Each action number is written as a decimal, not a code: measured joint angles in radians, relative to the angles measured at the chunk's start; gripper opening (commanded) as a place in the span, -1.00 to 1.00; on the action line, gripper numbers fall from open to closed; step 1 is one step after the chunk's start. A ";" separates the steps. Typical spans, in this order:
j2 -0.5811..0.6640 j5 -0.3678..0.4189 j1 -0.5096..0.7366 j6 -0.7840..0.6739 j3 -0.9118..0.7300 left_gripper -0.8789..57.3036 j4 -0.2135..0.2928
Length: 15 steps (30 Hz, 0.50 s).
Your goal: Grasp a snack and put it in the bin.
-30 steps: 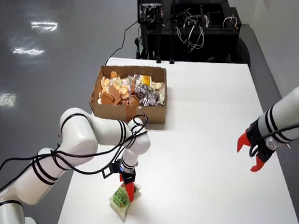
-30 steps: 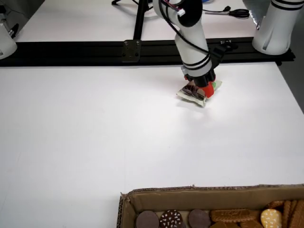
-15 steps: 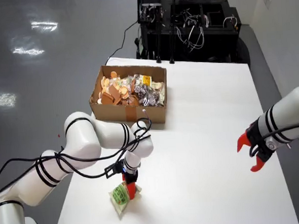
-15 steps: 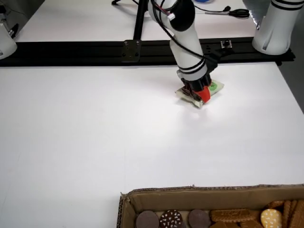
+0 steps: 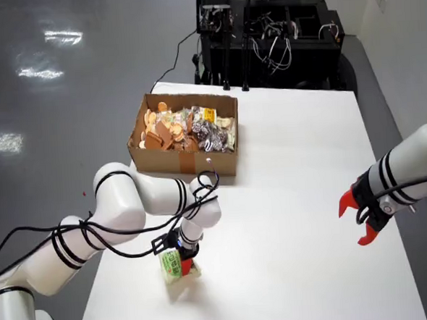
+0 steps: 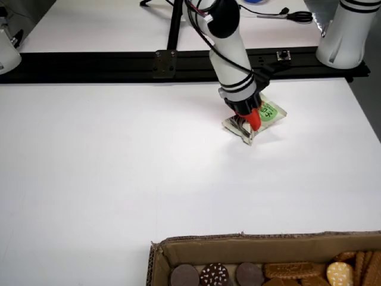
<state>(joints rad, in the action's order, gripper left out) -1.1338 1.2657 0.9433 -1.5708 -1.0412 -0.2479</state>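
My gripper hides part of the snack packet, and I can't make out its label. The red fingers pinch the packet near its middle. In the view from the front, its long axis runs diagonally, near the surface edge. The cardboard bin sits well apart across open white surface.
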 measured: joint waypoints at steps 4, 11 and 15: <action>-0.002 -0.001 0.009 0.000 0.005 -0.38 0.003; 0.010 -0.001 0.029 0.000 0.018 -0.51 0.008; 0.028 -0.001 0.042 0.000 0.020 -0.68 0.007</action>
<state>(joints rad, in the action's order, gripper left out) -1.1056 1.2651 0.9851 -1.5708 -1.0211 -0.2409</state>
